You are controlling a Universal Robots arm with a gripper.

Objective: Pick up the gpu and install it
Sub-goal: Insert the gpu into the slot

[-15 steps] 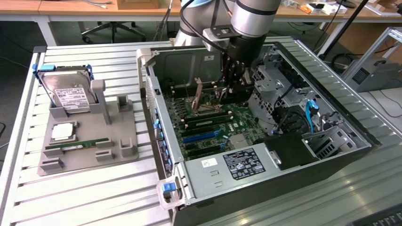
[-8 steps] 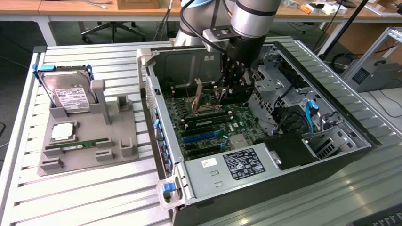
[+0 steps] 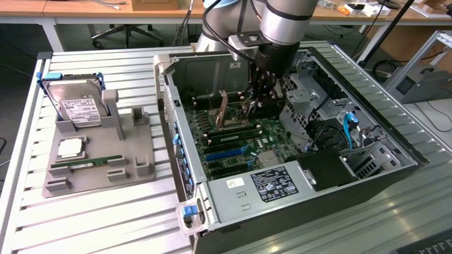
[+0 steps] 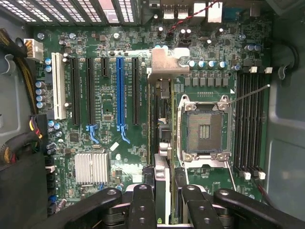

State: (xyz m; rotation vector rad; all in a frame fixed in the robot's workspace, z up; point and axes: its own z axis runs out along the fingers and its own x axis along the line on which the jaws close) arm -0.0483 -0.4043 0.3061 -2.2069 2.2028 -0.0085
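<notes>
We count one open computer case (image 3: 395,174), one motherboard (image 4: 128,143), one empty CPU socket (image 4: 204,130), one blue expansion slot (image 4: 120,98), one gpu (image 4: 162,119), one gripper (image 4: 164,191), one hard drive (image 3: 79,106), one memory stick (image 3: 88,164) and one grey holder tray (image 3: 92,182).

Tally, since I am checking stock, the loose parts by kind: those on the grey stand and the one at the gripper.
hard drive: 1
memory stick: 1
square silver chip: 1
gpu, gripped by the gripper over the motherboard: 1
Total: 4
</notes>
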